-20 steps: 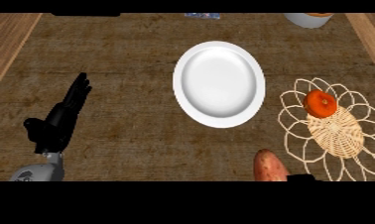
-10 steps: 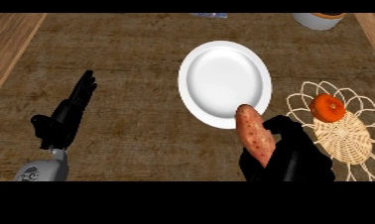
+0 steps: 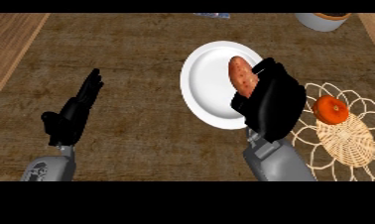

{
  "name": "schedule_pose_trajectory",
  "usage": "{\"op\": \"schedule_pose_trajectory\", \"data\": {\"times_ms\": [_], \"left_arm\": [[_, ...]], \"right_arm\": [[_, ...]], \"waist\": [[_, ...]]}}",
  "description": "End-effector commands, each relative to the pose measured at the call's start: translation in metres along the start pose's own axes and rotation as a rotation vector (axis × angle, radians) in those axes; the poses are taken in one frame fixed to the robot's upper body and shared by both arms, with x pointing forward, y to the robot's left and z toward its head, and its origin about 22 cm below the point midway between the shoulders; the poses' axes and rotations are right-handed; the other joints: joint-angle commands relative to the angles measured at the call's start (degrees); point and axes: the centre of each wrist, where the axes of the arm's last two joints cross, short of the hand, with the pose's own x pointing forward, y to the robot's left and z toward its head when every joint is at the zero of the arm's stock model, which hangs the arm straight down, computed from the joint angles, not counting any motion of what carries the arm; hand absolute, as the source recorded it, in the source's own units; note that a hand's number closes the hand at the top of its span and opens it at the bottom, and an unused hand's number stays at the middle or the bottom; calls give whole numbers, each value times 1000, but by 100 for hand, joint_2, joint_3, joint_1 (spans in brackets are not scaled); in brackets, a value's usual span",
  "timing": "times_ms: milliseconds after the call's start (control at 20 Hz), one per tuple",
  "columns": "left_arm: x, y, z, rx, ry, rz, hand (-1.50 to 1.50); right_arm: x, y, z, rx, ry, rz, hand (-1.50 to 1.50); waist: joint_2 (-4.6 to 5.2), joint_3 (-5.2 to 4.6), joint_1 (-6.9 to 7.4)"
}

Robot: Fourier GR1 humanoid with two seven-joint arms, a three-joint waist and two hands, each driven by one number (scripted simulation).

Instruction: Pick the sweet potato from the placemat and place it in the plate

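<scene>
The orange-brown sweet potato point(image 3: 240, 74) is held over the right part of the white plate point(image 3: 209, 84), with my right hand point(image 3: 273, 99) shut on its lower end. Whether it touches the plate I cannot tell. The woven, lace-edged placemat point(image 3: 338, 136) lies to the right of the plate, partly behind my right forearm. My left hand point(image 3: 73, 111) rests open at the lower left, fingers pointing up, away from everything.
An orange round fruit point(image 3: 330, 109) sits on the placemat. A white bowl point(image 3: 324, 20) stands at the back right edge, and a small bluish item point(image 3: 212, 15) lies at the back centre. A wooden strip point(image 3: 18, 44) borders the left.
My right hand has carried the sweet potato up and leftward from beside the placemat until it is over the plate. The left hand has stayed where it was.
</scene>
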Motion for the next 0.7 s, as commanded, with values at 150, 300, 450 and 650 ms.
{"op": "schedule_pose_trajectory", "data": {"times_ms": [150, 300, 450, 650], "left_arm": [[-2, 6, 1, -4, -3, -5, 0], [1, 0, 3, -16, -11, 2, 0], [-3, 7, -1, 1, -6, 18, 0], [4, 10, -2, 2, 0, -5, 0]], "right_arm": [[9, 26, -37, -42, 330, -142, -150], [10, 32, -50, -10, 388, -190, -150], [6, 38, -54, -21, 400, -262, -150], [6, 28, -64, -155, 368, -417, -150]], "waist": [[3, 3, 27], [-7, 10, 97], [0, 5, 22], [-42, 13, -10]]}}
